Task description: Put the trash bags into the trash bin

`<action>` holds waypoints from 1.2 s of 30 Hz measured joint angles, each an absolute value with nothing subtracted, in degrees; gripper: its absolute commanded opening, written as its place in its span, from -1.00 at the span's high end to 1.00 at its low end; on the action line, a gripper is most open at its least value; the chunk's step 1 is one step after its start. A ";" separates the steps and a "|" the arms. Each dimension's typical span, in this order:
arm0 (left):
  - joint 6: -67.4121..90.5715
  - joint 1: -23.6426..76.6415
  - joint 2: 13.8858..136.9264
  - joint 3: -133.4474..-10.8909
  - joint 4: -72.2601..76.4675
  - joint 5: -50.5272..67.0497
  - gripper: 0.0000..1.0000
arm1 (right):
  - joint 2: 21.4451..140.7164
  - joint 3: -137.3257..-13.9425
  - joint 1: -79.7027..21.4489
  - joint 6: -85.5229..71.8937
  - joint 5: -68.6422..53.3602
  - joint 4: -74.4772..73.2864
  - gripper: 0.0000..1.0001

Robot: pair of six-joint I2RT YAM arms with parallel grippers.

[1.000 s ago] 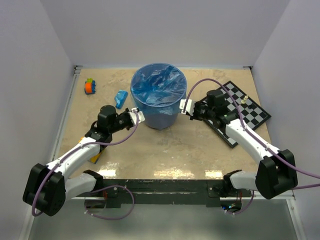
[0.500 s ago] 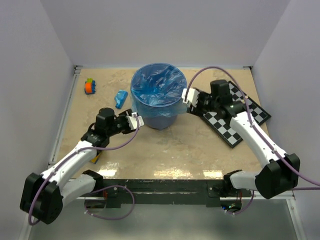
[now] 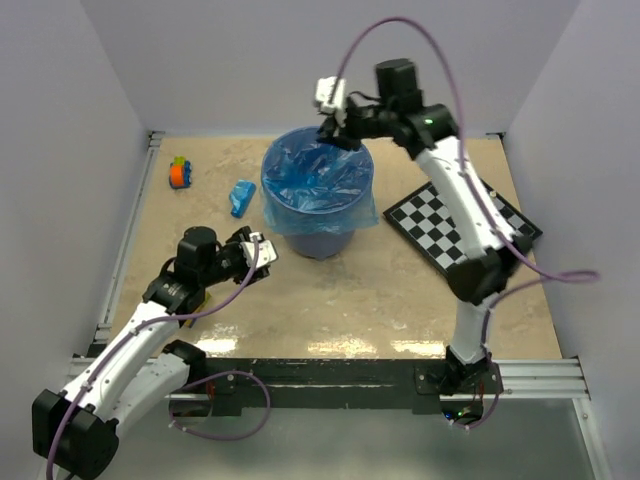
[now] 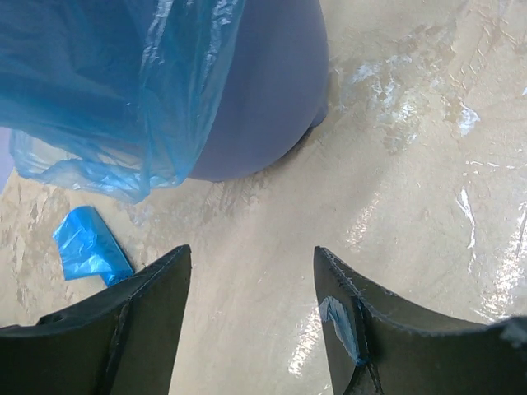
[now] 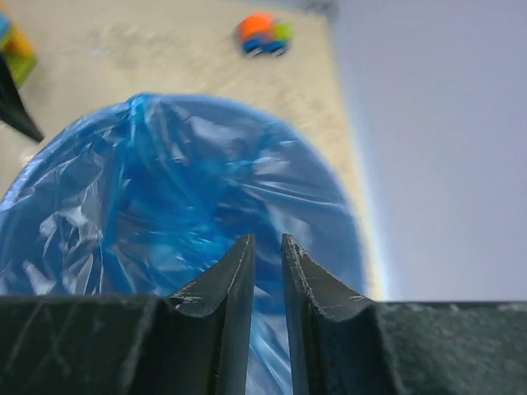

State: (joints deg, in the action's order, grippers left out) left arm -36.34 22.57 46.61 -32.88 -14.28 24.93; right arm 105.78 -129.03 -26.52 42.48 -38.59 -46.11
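Beige marbled tabletop (image 3: 330,300), white walls on three sides.

- Trash bin (image 3: 318,238): upright near the middle of the table, toward the back. One trash bag (image 3: 315,180) lines it; the crinkled film fills the mouth and hangs over the rim, with a loose flap down the outside on the near-right.
- Second trash bag (image 3: 242,197): small folded packet, flat on the table just left of the bin and apart from it. Also seen in the left wrist view beside the bin's draped film.
- Left gripper (image 3: 258,252): well above the table at the bin's near-left, close to its base and not touching it. The jaws stand wide apart with only bare table between them; nothing is held. Small blue patch on one finger (image 4: 338,317); cannot tell what it is.
- Right gripper (image 3: 330,110): arm raised and reaching across, fingers above the bin's far rim. In the wrist view the jaws are almost together, a thin slit between them, pointing down into the lined mouth. Cannot tell whether any film is caught in the slit.
- Chessboard (image 3: 460,225): flat on the table right of the bin.
- Orange-and-green toy (image 3: 180,172): far-left corner, well apart from the bin.
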 measured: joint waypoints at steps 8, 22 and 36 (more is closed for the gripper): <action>-34.06 22.00 40.97 -31.73 -14.37 21.71 -0.31 | 119.72 -124.31 -32.67 50.02 -35.27 -61.08 0.36; -30.74 17.43 41.43 -31.38 -14.06 21.04 -0.31 | 124.99 -123.61 -33.17 52.51 -29.69 -62.19 -0.24; -30.06 16.10 47.27 -34.74 -13.82 21.15 -0.34 | 99.48 -121.49 -33.34 45.50 -30.20 -55.68 -0.51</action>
State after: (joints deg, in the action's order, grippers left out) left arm -30.06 16.10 47.27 -34.74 -13.82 21.15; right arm 99.48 -121.49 -33.34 45.50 -30.20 -55.68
